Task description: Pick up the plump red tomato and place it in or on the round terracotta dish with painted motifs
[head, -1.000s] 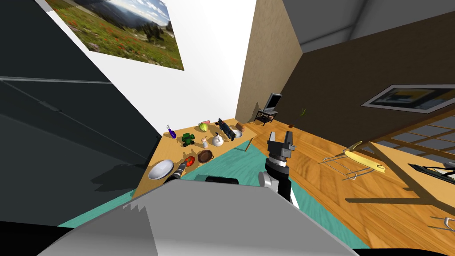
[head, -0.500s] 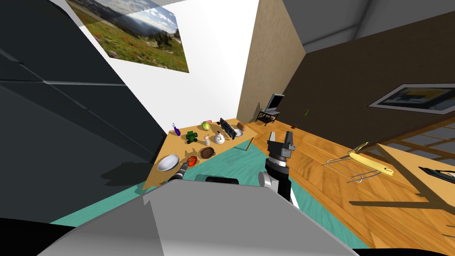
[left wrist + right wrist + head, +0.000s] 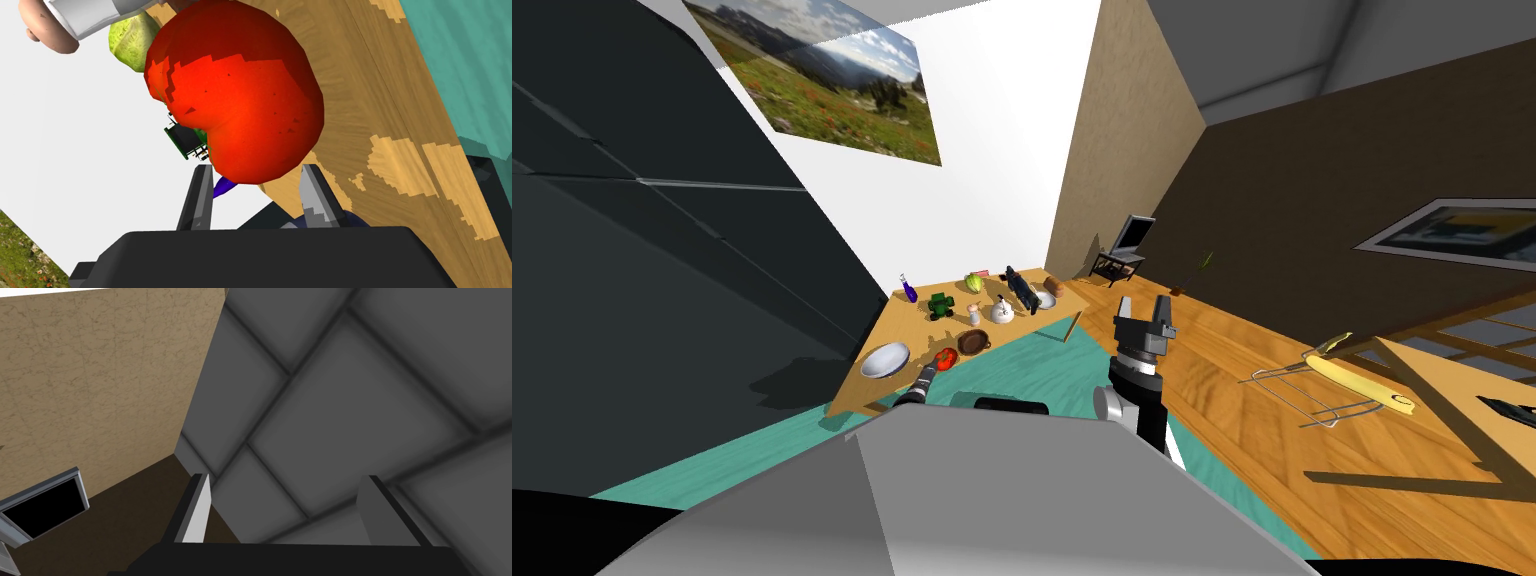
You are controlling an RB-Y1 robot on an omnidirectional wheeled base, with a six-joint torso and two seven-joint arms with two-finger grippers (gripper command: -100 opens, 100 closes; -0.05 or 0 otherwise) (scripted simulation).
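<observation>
The red tomato (image 3: 240, 100) sits between the fingertips of my left gripper (image 3: 255, 169), whose fingers stand narrowed against its lower sides above the wooden table (image 3: 400, 120). In the head view the tomato (image 3: 945, 357) is at the tip of the left gripper (image 3: 932, 371), at the table's near edge. The round brown dish (image 3: 972, 342) stands just beside the tomato, further along the table. My right gripper (image 3: 1143, 312) is held up over the floor, away from the table, fingers open (image 3: 287, 480) with nothing between them.
On the table (image 3: 857, 395) a silver bowl (image 3: 885, 359) lies left of the tomato. Behind it are a green toy tractor (image 3: 941, 306), a white teapot (image 3: 1001, 312), a purple bottle (image 3: 910, 291) and a cabbage (image 3: 974, 283). A dark wall runs left of the table.
The whole head view has shifted and rolled, so I have moved; the table now sits slightly further off. The left gripper stays at the tomato, and the right arm keeps its pose.
</observation>
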